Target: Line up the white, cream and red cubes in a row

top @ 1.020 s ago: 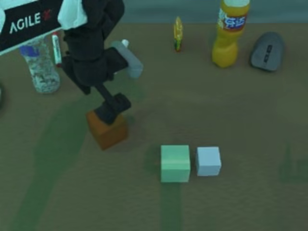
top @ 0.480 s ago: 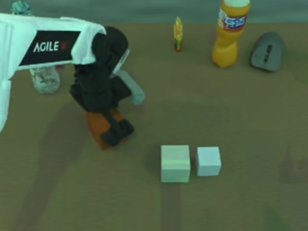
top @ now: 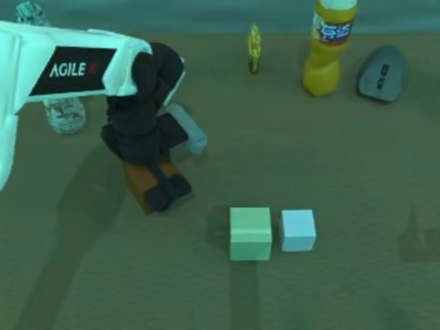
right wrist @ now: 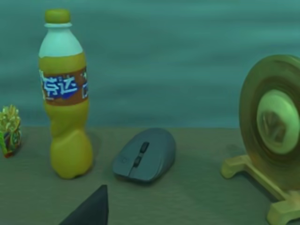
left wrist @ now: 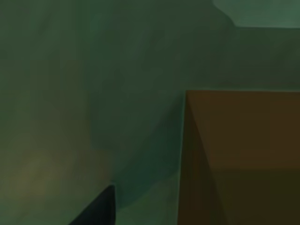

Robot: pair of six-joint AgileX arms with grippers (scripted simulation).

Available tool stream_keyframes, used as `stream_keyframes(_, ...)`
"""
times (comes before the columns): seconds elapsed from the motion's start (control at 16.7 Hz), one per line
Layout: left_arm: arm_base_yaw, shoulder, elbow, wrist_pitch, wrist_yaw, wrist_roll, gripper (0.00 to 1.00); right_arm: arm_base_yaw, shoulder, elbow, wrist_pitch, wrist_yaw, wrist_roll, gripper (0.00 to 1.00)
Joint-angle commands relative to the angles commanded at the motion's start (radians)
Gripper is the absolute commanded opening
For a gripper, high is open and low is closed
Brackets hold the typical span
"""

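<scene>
While my left gripper (top: 167,191) sits low over the red cube (top: 140,180), left of centre, I cannot tell its jaw state.
Cream cube (top: 250,234) mid-table; white cube (top: 298,230) just beside it, rightward, apart.

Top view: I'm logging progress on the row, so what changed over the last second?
The left arm swung in from the table's left and its gripper sank lower over the red cube, now mostly hidden beneath it; the cube itself barely shifted. The cream cube, white cube, orange bottle and mouse stayed where they were.
</scene>
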Motion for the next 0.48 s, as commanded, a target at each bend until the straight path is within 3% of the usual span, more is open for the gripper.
stream_keyframes(0.48,0.000,0.000,0.000,0.000,0.000,0.000,0.17,0.000,0.000,0.000,0.000,0.000,0.000,1.00)
